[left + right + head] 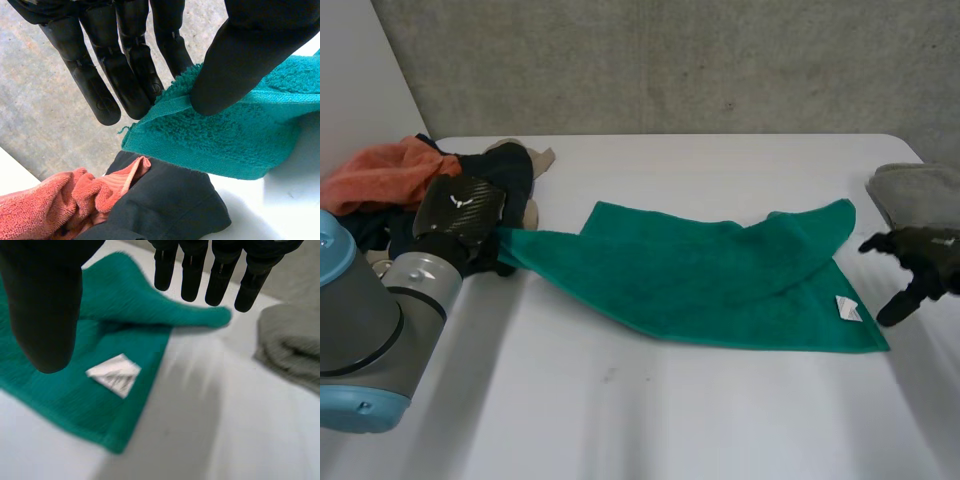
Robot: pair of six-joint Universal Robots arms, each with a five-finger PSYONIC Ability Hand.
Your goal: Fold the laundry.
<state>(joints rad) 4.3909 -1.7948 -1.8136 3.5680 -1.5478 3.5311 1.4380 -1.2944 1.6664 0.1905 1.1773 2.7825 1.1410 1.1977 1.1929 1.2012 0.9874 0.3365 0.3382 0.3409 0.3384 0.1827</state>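
While left hand (460, 215) pinches green towel (720, 280) by a corner, right hand (920, 265) slack near its illegible tag (848, 308)

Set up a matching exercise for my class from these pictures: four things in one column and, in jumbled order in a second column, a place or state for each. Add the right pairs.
Column 1
1. green towel
2. orange cloth
3. grey cloth
4. left hand

Column 2
A. pinching a corner of the towel
B. bunched up at the left edge of the table
C. folded, at the table's right edge
D. spread across the middle of the table

Pairs: 1-D, 2-B, 3-C, 4-A
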